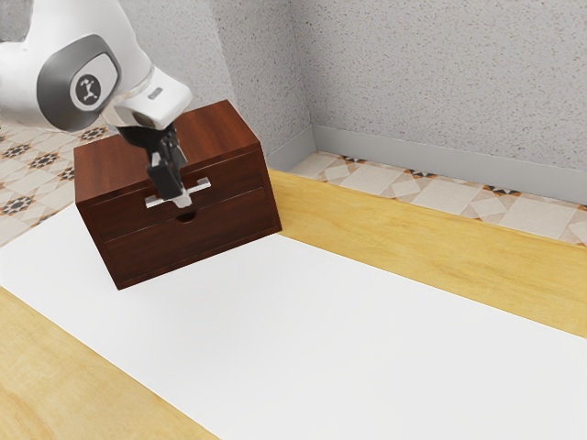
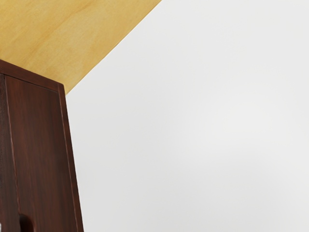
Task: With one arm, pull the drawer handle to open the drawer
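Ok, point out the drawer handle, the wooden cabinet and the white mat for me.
drawer handle (image 1: 203,183): exterior view, bar's end toward the exterior view's right.
wooden cabinet (image 1: 206,234): exterior view, lower front panel.
white mat (image 1: 348,321): exterior view, bare middle.

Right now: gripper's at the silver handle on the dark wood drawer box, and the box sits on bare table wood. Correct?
One thing is off: the drawer box sits on the white mat, not on bare wood. The wooden table shows past the mat's edges. The exterior view shows it. The gripper is at the silver handle, as you said.
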